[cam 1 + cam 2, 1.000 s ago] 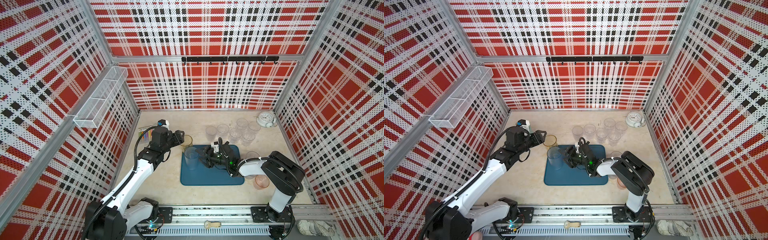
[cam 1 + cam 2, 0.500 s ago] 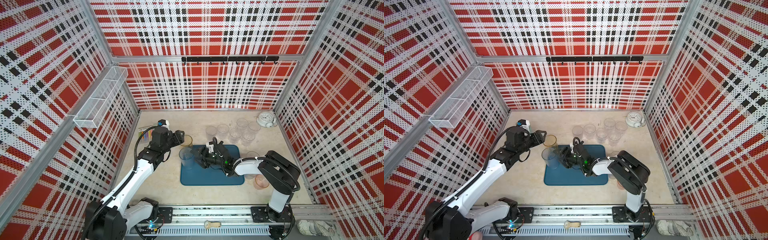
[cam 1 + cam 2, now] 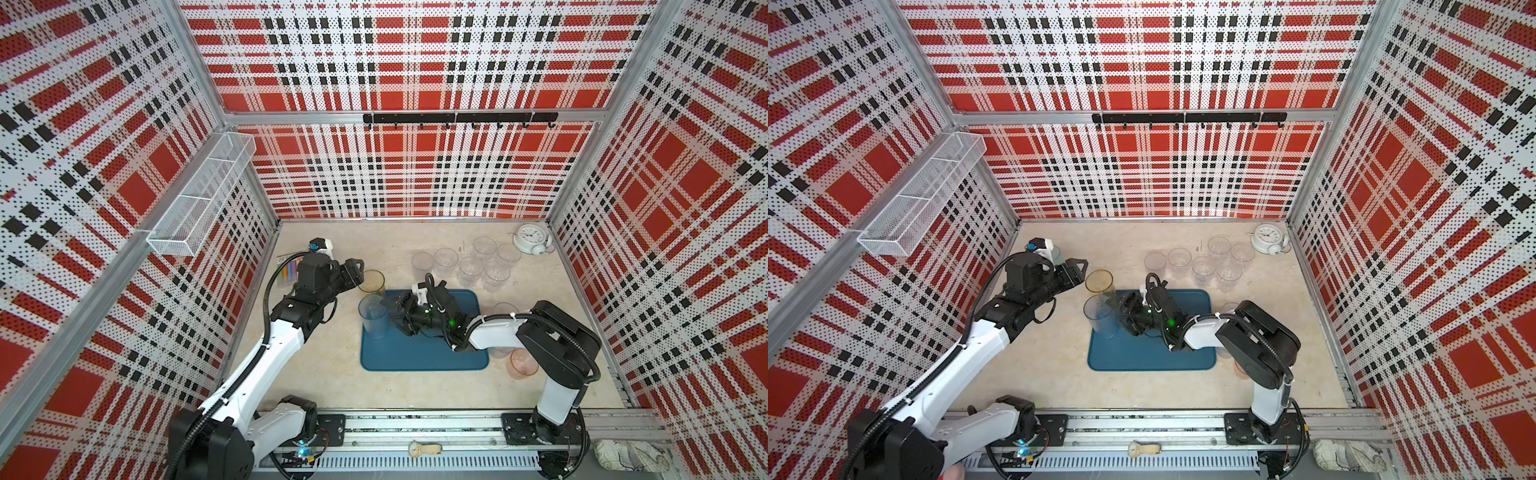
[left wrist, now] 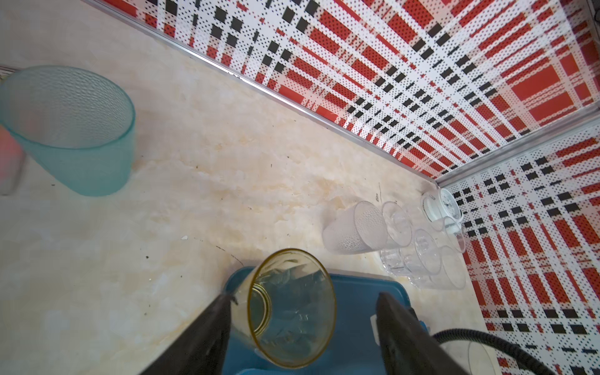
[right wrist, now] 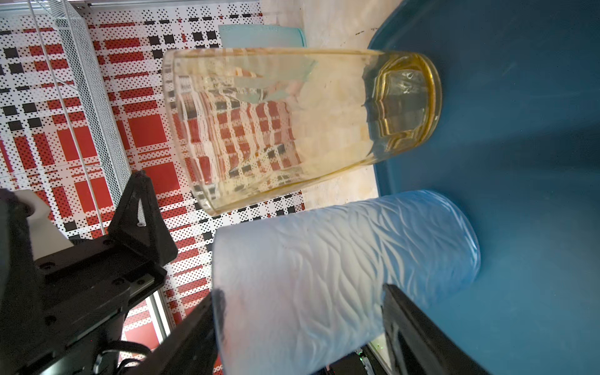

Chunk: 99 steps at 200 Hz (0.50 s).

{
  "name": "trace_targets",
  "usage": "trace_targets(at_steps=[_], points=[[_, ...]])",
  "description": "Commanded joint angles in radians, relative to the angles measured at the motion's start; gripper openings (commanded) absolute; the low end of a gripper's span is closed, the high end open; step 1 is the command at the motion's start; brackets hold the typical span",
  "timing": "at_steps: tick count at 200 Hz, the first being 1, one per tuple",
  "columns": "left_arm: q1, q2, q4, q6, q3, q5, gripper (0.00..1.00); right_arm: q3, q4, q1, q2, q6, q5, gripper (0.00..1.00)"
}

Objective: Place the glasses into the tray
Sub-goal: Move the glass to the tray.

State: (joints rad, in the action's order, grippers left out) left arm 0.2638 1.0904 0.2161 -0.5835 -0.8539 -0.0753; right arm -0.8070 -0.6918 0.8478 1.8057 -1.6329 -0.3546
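Blue-grey frosted glass (image 3: pixel 374 318) clamped by right gripper (image 3: pixel 392 315): sets it at nine o'clock on the tray (image 3: pixel 415 353), likely needs release next, with left gripper (image 4: pixel 304 297) partly open, clear of amber glass (image 3: pixel 371 281) at eleven o'clock.

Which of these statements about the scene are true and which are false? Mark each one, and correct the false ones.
1. A white alarm clock stands in the far right corner of the table. True.
2. The right gripper has its fingers either side of the amber glass. False: they close on the blue-grey glass. The amber one sits clear of the open fingers of the left gripper.
3. Clear glasses stand grouped on the table beyond the tray. True.
4. The pink glass is in the tray. False: it stands on the table beside the tray's near right corner.
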Motion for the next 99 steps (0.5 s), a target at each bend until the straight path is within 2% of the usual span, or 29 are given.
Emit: trace_targets(at_steps=[1, 99], points=[[-0.035, -0.014, -0.012, 0.000, -0.020, -0.025, 0.73, -0.007, 0.036, -0.001, 0.023, -0.011, 0.002, 0.78], [-0.039, -0.009, -0.015, -0.001, -0.012, -0.027, 0.73, 0.002, -0.022, 0.001, 0.038, -0.041, 0.011, 0.78]])
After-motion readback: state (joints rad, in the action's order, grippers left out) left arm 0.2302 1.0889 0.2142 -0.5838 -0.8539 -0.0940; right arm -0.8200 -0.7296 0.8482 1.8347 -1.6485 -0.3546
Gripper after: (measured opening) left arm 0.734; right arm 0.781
